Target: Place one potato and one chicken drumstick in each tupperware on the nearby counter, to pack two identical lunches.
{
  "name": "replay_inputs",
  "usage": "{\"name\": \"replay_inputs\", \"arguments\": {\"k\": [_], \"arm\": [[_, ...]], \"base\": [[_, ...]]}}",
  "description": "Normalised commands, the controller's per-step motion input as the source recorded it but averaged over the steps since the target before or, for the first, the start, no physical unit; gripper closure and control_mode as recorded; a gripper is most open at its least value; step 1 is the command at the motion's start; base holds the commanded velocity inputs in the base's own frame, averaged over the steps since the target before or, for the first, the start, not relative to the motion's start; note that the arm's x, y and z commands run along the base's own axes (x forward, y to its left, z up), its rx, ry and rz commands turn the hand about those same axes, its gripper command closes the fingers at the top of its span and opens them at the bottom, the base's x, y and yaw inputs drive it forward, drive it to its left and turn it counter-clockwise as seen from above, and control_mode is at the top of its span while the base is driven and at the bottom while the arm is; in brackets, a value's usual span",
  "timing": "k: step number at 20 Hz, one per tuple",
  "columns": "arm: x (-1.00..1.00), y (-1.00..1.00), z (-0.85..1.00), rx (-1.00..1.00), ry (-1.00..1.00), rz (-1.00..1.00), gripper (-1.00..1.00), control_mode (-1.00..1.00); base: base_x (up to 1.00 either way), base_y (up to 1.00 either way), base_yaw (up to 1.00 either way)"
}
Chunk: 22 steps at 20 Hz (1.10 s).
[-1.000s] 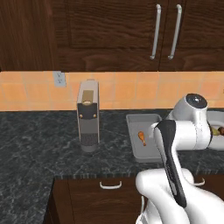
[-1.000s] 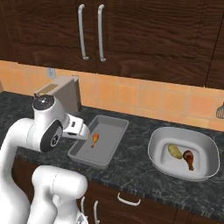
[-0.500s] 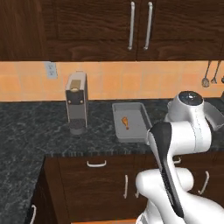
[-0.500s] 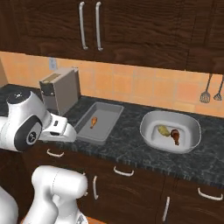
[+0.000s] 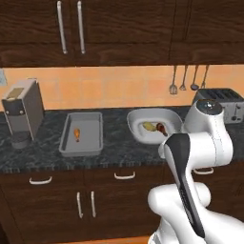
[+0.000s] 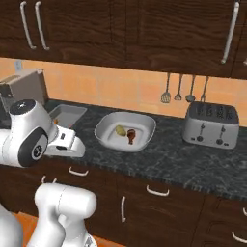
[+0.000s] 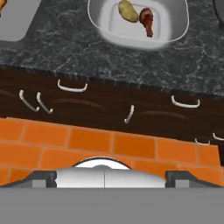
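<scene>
One golden potato [image 7: 127, 11] beside a red-brown drumstick [image 7: 147, 21].

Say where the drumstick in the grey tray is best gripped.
Probably across the plump end of the chicken drumstick, coming from straight above: it lies flat, alone on the floor of the grey tray, clear of the rim, so the fingers have room on both sides.

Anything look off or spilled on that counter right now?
No spills or damage. One imbalance: the grey tray holds only a drumstick, while the white dish has a potato and a drumstick.
</scene>
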Motion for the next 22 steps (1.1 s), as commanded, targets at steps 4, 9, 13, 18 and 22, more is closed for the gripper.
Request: {"name": "replay_inputs", "arguments": {"k": [4, 9, 13, 18, 22], "arm": [[0.00, 0.00, 0.00, 0.00, 0.00, 0.00, -1.00, 1.00], [0.00, 0.00, 0.00, 0.00, 0.00, 0.00, -1.00, 1.00], [0.00, 0.00, 0.00, 0.00, 0.00, 0.00, -1.00, 1.00], [0.00, 0.00, 0.00, 0.00, 0.00, 0.00, -1.00, 1.00], [0.00, 0.00, 0.00, 0.00, 0.00, 0.00, -1.00, 1.00]], "base": [[-0.55, -1.00, -0.06], [-0.83, -1.00, -0.10], [-0.63, -1.00, -0.14], [-0.29, -1.00, -0.16], [-0.15, -1.00, -0.11]]}}
